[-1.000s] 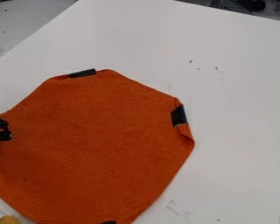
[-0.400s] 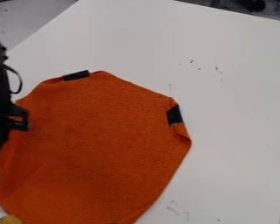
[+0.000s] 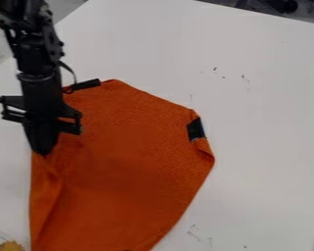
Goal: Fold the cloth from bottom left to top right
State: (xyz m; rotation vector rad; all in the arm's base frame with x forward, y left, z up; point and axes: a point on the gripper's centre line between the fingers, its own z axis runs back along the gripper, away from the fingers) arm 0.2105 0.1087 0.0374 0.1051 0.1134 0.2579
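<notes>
Camera view: the arm (image 3: pixel 38 63) enters from the upper left, and its black gripper (image 3: pixel 44 149) points down at the left edge of the orange cloth (image 3: pixel 133 166). The claw is closed, pinching the cloth at this edge. Creases spread downward from the pinch point. Below it, the cloth's left edge runs nearly straight down to the bottom of the view, with a long, raised fold beside it.

The cloth occupies the left and centre of the lower part of the view. Its main area is spread out on the white table (image 3: pixel 264 147), and its lower portion passes out of the view at the bottom. 2 dark patches are located at its border: patch 1 (image 3: pixel 88 84) at the upper left, just beside the arm's cable (image 3: pixel 70 71), and patch 2 (image 3: pixel 196 129) at the right. Directly below patch 2, a small part of the border is turned over.

A yellow item (image 3: pixel 12 246) is located at the bottom left corner, near the cloth, with a thin rod beside it. Small dark marks (image 3: pixel 215 69) are present on the table, to the upper right of the cloth. Fainter marks (image 3: pixel 194 233) are present to its lower right.
</notes>
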